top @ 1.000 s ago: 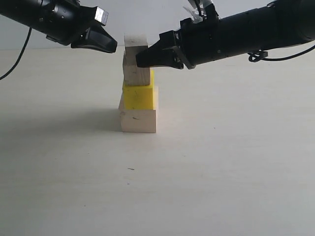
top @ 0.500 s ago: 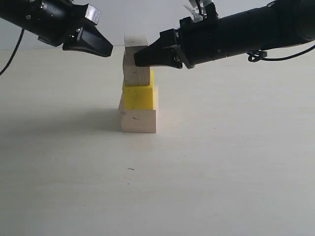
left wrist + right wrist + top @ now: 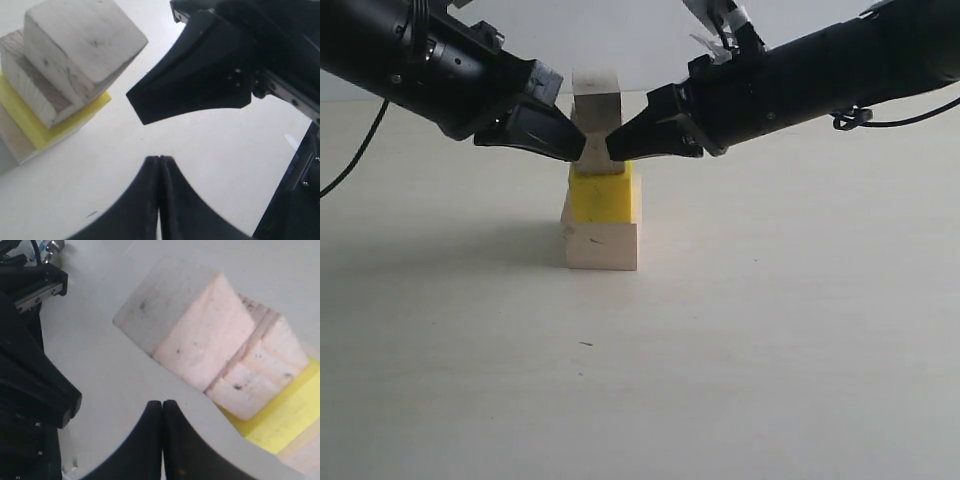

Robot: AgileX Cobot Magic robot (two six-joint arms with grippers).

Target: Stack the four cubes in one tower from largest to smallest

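Pale wood and yellow stand as one tower (image 3: 603, 215) on the table (image 3: 770, 350). The large wooden cube (image 3: 602, 247) is at the bottom, with the yellow cube (image 3: 605, 198) on it. Next comes the medium wooden cube (image 3: 30, 87), and the small wooden cube (image 3: 597, 92) sits on top, turned askew. Both the left pincer (image 3: 580, 152) and the right pincer (image 3: 612, 152) are closed and empty. Their tips face each other at the medium cube's height, and the wrist views show them clear of the cubes.

Yellow cube (image 3: 604, 198); pale-wood large cube (image 3: 601, 246); black fingers (image 3: 552, 136).
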